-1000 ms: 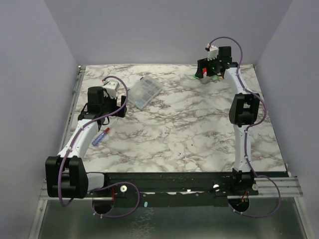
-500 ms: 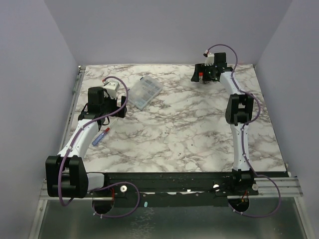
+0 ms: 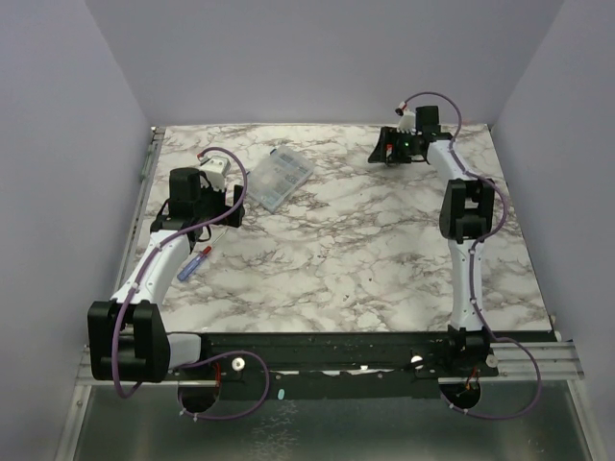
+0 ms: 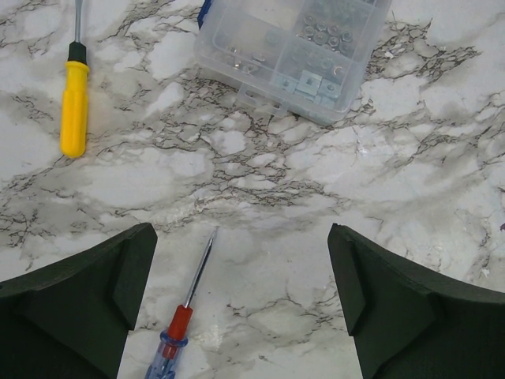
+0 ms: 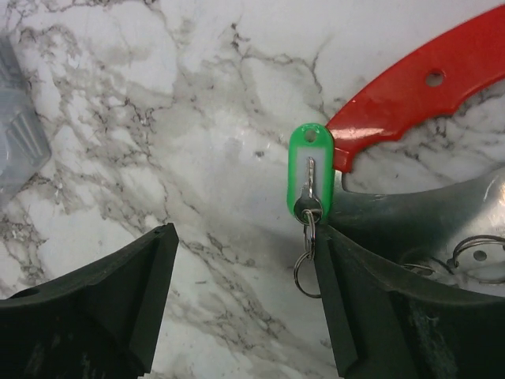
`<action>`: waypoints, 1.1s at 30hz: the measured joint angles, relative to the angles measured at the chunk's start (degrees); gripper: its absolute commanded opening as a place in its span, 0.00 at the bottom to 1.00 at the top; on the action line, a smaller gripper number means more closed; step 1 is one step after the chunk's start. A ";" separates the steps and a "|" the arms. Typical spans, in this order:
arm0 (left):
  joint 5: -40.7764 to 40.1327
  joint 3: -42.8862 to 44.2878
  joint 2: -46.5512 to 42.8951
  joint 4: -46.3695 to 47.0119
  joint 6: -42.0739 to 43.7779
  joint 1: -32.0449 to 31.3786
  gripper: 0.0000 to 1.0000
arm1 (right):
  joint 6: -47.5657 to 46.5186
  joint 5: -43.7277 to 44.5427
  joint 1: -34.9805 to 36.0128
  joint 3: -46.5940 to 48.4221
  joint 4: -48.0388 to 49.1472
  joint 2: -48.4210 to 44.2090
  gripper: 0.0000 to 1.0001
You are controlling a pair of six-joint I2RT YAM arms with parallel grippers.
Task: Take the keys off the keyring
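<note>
In the right wrist view a green-tagged key with a small silver key on it hangs from a thin silvery keyring. The ring lies right beside the inner face of my right finger. The red arc-shaped handle of a metal-bladed tool lies just beyond the green tag. My right gripper is open and holds nothing; it is at the back of the table, a little right of centre. Another wire ring shows at the right edge. The blue and yellowish tags are out of view. My left gripper is open and empty over bare marble.
A clear plastic box of small parts sits at the back left and also shows in the left wrist view. A yellow-handled screwdriver and a red-and-blue screwdriver lie near the left gripper. The tool's silvery blade lies by the red handle.
My right arm has shifted at the back right of the table, and its wrist has turned and settled over the keys. The left arm has not moved.
</note>
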 measured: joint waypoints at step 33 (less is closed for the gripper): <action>21.38 3.02 0.94 -0.22 -1.97 -1.88 0.99 | -3.52 -19.61 18.45 -63.28 4.57 -48.11 0.64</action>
